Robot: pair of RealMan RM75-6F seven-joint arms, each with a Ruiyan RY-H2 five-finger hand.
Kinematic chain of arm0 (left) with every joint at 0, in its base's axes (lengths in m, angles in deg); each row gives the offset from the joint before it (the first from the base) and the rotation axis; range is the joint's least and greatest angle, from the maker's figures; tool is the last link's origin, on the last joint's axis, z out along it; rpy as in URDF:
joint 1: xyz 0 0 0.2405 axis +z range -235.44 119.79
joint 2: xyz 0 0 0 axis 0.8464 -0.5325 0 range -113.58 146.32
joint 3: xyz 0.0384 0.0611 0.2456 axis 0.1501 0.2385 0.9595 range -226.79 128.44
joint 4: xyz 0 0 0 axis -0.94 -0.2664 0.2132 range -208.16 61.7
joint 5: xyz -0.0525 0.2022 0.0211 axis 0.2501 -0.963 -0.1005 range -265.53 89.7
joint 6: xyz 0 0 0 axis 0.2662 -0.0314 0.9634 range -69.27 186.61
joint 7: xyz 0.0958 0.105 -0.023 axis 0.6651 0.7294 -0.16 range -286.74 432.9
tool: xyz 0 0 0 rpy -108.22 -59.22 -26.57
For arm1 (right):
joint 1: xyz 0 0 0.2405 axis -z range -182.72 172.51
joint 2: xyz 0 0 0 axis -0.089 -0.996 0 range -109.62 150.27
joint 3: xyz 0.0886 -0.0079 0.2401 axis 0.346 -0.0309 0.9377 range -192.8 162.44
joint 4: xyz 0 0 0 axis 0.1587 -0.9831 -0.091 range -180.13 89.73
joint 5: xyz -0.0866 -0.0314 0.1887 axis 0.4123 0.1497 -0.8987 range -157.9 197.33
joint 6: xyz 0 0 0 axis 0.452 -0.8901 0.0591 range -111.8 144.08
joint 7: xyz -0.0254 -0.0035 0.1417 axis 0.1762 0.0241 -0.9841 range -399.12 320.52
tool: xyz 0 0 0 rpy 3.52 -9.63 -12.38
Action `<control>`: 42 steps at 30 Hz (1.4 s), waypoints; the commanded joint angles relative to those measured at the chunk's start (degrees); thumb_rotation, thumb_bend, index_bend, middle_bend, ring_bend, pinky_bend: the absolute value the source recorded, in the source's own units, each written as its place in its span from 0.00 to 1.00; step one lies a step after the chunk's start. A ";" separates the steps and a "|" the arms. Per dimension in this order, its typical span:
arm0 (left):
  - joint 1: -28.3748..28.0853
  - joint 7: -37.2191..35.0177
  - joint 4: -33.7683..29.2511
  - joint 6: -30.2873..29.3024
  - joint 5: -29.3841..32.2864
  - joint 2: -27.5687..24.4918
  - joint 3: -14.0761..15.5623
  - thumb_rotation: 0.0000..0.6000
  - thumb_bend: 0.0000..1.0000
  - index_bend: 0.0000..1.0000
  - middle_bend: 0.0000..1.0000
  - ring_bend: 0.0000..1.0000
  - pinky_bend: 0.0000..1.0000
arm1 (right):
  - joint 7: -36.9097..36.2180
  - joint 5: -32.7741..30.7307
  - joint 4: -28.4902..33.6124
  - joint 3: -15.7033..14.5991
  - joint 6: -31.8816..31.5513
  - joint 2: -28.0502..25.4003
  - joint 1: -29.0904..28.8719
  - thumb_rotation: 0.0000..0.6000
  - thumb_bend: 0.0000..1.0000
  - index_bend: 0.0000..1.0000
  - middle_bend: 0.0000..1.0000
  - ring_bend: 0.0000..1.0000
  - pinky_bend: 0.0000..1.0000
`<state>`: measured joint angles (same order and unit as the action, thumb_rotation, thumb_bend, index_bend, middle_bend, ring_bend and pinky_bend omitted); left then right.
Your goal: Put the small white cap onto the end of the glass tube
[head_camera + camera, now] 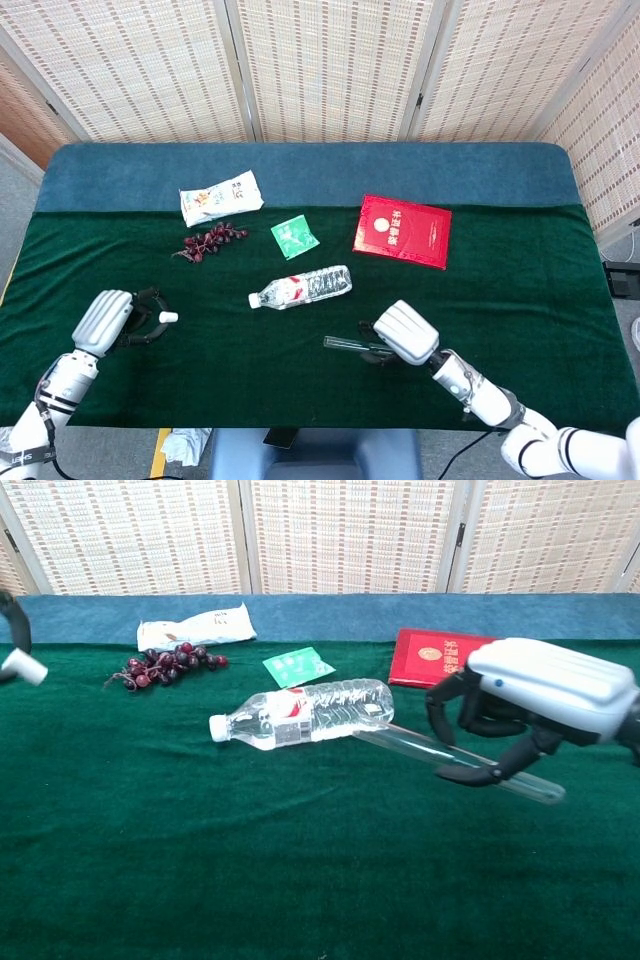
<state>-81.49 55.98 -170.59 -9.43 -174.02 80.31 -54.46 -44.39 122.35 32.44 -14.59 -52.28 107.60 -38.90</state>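
My right hand [404, 333] [535, 705] holds the clear glass tube [452, 762] above the green cloth, near the table's front. The tube lies roughly level, its open end [330, 342] pointing to the left, just in front of the water bottle. My left hand [108, 320] is raised at the front left and pinches the small white cap [169, 317] at its fingertips. In the chest view only the fingertip and the cap [24, 667] show at the left edge. A wide gap of cloth separates cap and tube.
A plastic water bottle [300, 287] lies mid-table. Behind it are a green packet [294, 237], dark grapes [211, 240], a white snack bag [221, 197] and a red booklet [403, 230]. The green cloth [240, 350] covers the table up to its front edge.
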 commanded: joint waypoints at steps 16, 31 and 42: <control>-3.67 -3.63 -9.59 0.22 -5.03 -5.10 -1.49 1.00 0.46 0.62 1.00 0.91 0.95 | -4.93 -1.42 -5.63 5.66 -1.68 10.93 -6.83 0.79 0.74 0.71 1.00 1.00 1.00; -6.34 1.46 -11.64 2.05 -4.58 -2.91 -1.72 1.00 0.46 0.62 1.00 0.91 0.95 | -5.13 -3.07 -8.40 7.20 -0.95 15.39 -11.23 0.79 0.74 0.71 1.00 1.00 1.00; -7.31 2.86 -12.60 2.59 -4.90 -2.03 -1.22 1.00 0.46 0.62 1.00 0.91 0.95 | -4.59 -4.32 -8.31 7.41 -0.84 16.29 -12.60 0.79 0.74 0.71 1.00 1.00 1.00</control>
<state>-88.79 58.82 -183.19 -6.86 -178.91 78.28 -55.69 -49.02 118.07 24.10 -7.20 -53.10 123.87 -51.47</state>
